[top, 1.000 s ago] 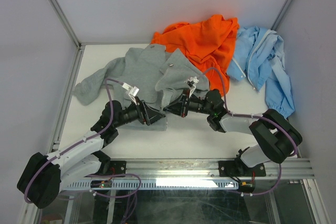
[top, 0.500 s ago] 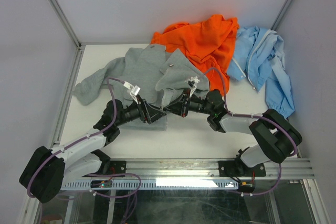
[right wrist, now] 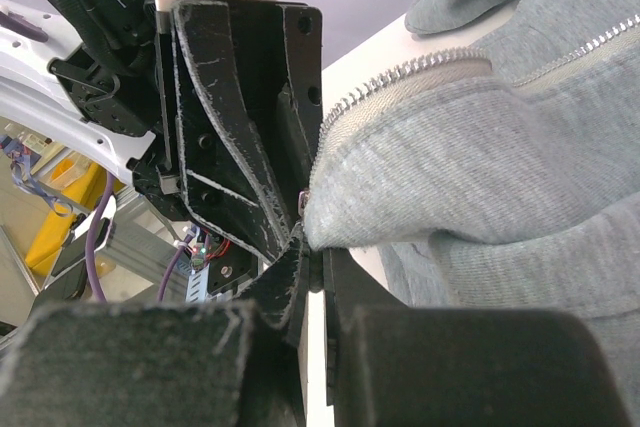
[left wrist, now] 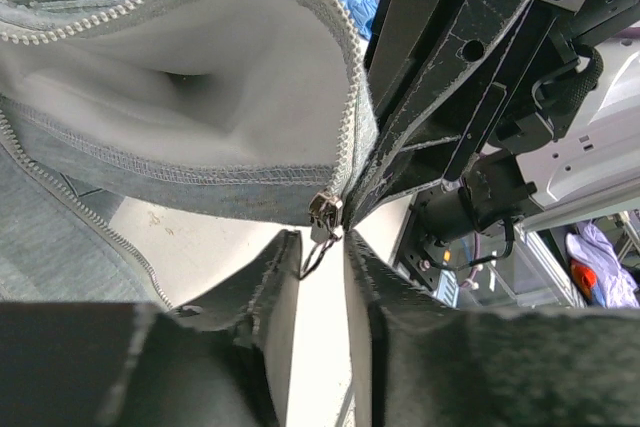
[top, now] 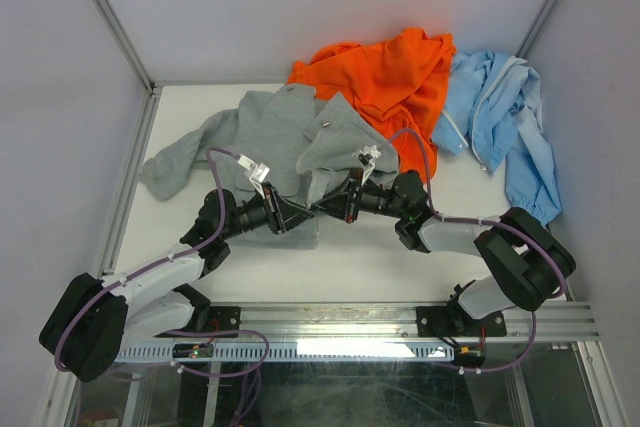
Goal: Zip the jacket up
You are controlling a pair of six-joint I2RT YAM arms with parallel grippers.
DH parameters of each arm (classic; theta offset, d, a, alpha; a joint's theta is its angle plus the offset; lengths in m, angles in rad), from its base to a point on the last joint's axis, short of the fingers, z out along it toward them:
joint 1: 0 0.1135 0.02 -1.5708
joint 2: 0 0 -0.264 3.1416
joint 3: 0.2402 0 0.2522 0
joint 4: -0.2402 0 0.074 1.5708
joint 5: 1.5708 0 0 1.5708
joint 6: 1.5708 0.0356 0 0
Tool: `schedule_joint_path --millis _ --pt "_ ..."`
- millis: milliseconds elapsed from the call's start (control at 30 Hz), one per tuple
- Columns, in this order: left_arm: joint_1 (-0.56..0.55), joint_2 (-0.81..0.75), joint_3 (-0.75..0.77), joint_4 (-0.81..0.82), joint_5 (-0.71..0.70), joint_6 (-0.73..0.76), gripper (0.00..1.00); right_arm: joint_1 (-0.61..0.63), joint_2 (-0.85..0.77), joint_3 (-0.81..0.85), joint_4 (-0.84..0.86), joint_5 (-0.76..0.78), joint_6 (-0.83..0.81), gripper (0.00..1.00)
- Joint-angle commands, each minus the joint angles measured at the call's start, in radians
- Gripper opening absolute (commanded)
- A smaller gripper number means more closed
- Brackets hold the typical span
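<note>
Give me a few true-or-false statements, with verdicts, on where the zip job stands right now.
1. The zipper pull hangs in the gap between the left fingers. True.
2. The right fingers are open and clear of cloth. False: they are shut on the edge of the jacket, beside its zipper teeth.
3. The jacket is zipped to the collar. False: the tooth rows lie apart beyond the slider.
4. The orange garment lies beyond the jacket, with the light blue jacket to its right. True.

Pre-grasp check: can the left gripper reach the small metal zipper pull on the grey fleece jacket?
Likely yes: zipper pull hangs between the left gripper fingers, unobstructed; right gripper pinches the jacket alongside.
</note>
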Motion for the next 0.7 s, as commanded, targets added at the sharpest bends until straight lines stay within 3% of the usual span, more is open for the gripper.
schedule_joint_path --millis 0,100,500,667 --pt "-0.007 0.0 -0.006 0.07 0.032 0.009 0.16 -0.001 -0.002 0.023 0.083 -0.002 0.0 0.0" --pt "-0.006 0.003 -0.004 0.057 0.041 0.006 0.0 0.0 -0.002 0.024 0.085 0.0 0.002 0.0" --pt "-0.055 0.028 -0.069 0.008 0.074 -0.1 0.0 -0.031 0.021 0.051 0.117 0.061 0.033 0.0" --pt "-0.057 -0.061 -0.007 -0.235 -0.063 -0.062 0.23 -0.068 0.002 0.011 0.065 0.067 0.001 0.0"
